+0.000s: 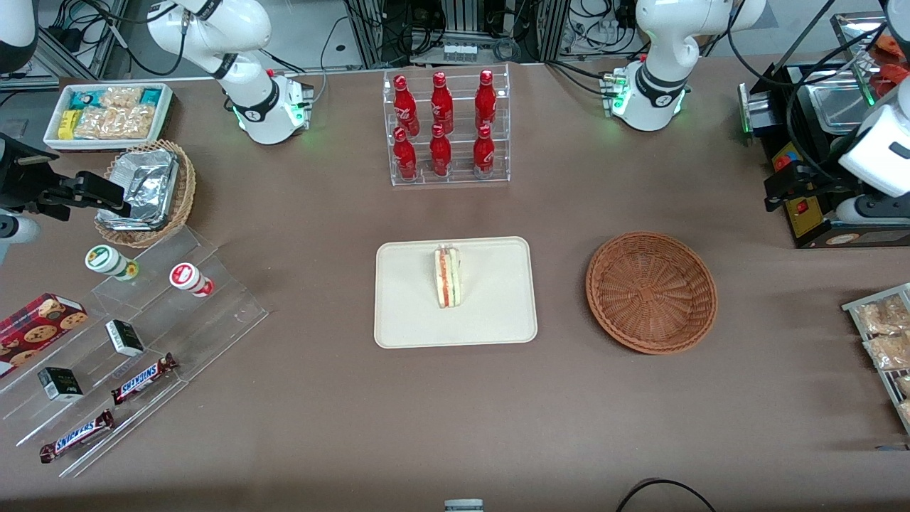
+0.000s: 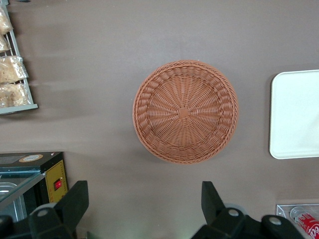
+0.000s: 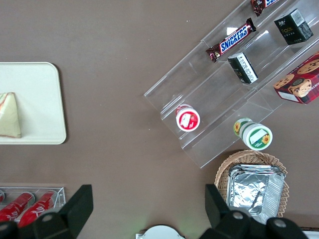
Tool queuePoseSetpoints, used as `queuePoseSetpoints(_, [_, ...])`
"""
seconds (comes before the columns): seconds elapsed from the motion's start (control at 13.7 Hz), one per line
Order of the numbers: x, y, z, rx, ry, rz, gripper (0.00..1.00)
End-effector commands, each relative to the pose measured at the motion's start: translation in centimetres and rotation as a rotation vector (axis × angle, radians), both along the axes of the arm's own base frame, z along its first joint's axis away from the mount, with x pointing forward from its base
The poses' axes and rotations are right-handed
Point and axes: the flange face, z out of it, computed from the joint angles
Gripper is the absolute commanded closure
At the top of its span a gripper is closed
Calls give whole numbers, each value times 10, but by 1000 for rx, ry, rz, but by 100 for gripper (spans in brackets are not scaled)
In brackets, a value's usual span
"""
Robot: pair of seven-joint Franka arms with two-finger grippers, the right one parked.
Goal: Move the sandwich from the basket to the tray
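Sandwich is seen standing on the cream tray, the wicker basket lies empty, and the spread, empty gripper is held high above the basket, so a clear, collision-free retreat is judged sufficient.
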Motion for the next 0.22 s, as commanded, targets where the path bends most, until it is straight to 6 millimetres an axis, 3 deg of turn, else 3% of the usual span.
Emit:
queuePoseSetpoints(0.0, [8, -7, 3, 1, -14, 13, 0])
queuePoseSetpoints(0.15, [9, -7, 3, -4, -14, 23, 0])
